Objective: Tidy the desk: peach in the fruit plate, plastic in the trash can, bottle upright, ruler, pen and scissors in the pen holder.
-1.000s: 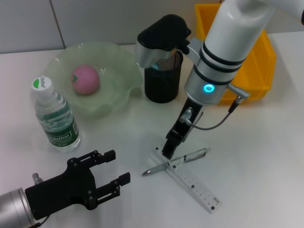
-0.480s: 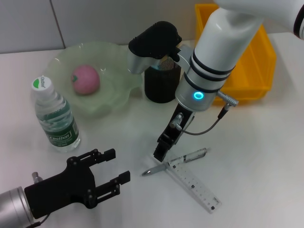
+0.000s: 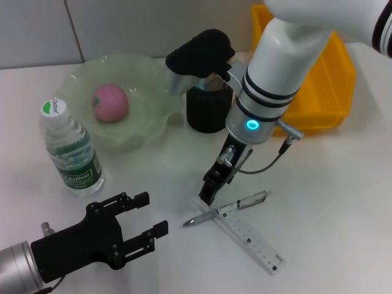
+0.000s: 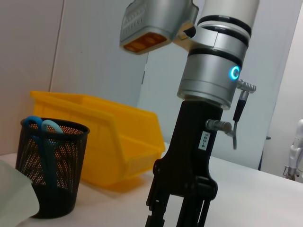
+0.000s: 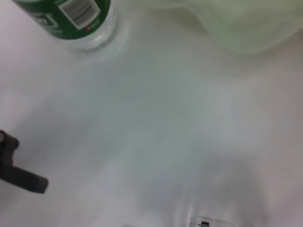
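Note:
A pink peach lies in the pale green fruit plate. The water bottle stands upright to the plate's left. Blue-handled scissors stand in the black mesh pen holder. A silver pen lies crossed over a clear ruler on the table. My right gripper points down just above the crossing, beside the pen's left half, open with nothing in it. My left gripper rests open near the front left. The bottle and the yellow bin are plastic.
A yellow bin stands at the back right, behind the right arm. In the right wrist view the bottle's base and the plate's edge lie ahead over bare white table.
The right arm has barely moved, bringing its gripper slightly lower, still near the pen and ruler's crossing. Left arm, pen and ruler have not moved.

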`<state>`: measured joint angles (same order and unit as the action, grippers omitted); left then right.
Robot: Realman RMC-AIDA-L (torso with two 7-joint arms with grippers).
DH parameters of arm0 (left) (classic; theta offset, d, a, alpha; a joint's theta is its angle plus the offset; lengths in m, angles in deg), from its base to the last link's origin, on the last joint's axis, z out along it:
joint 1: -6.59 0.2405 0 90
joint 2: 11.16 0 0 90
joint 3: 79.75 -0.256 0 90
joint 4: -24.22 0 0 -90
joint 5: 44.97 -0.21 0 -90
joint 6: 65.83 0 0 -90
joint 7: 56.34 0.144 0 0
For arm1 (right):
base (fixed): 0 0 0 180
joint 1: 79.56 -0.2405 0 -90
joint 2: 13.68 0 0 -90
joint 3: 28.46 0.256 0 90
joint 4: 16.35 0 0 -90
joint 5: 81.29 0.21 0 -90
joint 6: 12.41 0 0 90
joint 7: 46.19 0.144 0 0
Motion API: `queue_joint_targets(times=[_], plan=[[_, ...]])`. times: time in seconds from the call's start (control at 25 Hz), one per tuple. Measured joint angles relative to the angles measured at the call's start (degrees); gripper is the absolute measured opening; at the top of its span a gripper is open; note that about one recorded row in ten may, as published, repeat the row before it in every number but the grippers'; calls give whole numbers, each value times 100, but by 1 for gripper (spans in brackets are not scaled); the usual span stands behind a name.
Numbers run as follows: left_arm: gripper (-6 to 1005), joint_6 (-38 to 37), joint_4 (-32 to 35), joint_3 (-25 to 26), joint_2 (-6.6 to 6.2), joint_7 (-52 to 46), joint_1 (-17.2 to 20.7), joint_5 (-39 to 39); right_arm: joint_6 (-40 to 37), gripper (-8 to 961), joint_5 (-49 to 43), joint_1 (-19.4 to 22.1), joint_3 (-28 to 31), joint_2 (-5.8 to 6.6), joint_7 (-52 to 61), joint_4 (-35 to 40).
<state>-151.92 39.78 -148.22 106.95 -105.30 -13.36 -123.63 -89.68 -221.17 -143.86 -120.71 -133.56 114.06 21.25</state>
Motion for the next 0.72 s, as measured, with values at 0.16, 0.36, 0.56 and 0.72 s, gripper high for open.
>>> queue_joint_targets(times=[0.16, 0.36, 0.56, 0.72], plan=[[670, -18, 0, 0, 2, 0, 2, 0, 85, 632, 25, -4, -162, 0, 75, -8], [670, -33, 0, 0, 2, 0, 11, 0, 136, 632, 176, -4, -216, 0, 83, -3], [670, -64, 0, 0, 2, 0, 10, 0, 148, 632, 287, -4, -298, 0, 100, 51], [669, -77, 0, 0, 1, 0, 9, 1, 164, 632, 293, -10, -397, 0, 216, 31]])
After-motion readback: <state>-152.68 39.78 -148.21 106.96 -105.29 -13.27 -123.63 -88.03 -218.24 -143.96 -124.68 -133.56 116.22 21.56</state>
